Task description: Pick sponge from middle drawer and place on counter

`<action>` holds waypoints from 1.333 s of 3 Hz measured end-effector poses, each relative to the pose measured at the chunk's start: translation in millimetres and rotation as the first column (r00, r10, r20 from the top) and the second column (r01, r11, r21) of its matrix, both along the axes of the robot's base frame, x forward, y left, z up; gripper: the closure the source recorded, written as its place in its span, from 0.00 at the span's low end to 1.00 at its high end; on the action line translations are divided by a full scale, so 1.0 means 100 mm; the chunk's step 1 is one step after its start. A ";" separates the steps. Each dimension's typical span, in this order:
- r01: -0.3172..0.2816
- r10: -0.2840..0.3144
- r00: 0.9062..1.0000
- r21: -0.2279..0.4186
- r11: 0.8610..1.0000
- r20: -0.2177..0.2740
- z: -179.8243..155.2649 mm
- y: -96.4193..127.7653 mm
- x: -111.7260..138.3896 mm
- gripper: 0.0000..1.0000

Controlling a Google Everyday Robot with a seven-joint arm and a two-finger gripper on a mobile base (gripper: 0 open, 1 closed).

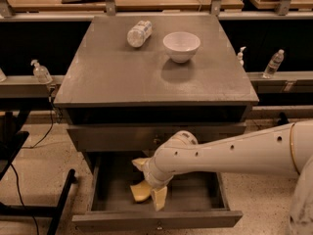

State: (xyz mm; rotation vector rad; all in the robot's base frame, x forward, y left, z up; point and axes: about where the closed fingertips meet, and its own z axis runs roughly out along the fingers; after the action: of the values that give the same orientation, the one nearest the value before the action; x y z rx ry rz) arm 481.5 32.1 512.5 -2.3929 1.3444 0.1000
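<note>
gripper (pixel 150 197) down in the middle drawer (pixel 195 199) at the sponge (pixel 138 192), its grip unclear; bowl (pixel 181 45) and bottle (pixel 139 33) on the counter (pixel 122 80)

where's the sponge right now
In the camera view, the sponge is inside the open middle drawer, left of centre, right beside the gripper, which is down in that drawer below the counter.

a pale yellow wavy foam sponge (pixel 140 192) lies left of centre in the pulled-out shallow grey wooden drawer (pixel 195 196), jaws just beside it, below the broad matte grey desk (pixel 122 72).
</note>
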 end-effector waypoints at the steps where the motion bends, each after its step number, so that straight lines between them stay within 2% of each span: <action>1: 0.096 -0.095 0.995 0.043 0.994 -0.027 -0.31 -0.16 0.07 0.00; 2: 0.176 -0.171 0.983 0.086 0.981 -0.063 -0.67 -0.25 0.15 0.14; 4: 0.178 -0.173 0.983 0.087 0.980 -0.063 -0.54 -0.25 0.15 0.20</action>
State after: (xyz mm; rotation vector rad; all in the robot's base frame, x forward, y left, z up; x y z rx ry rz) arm 496.3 6.7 458.6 -2.2003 1.5360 0.1768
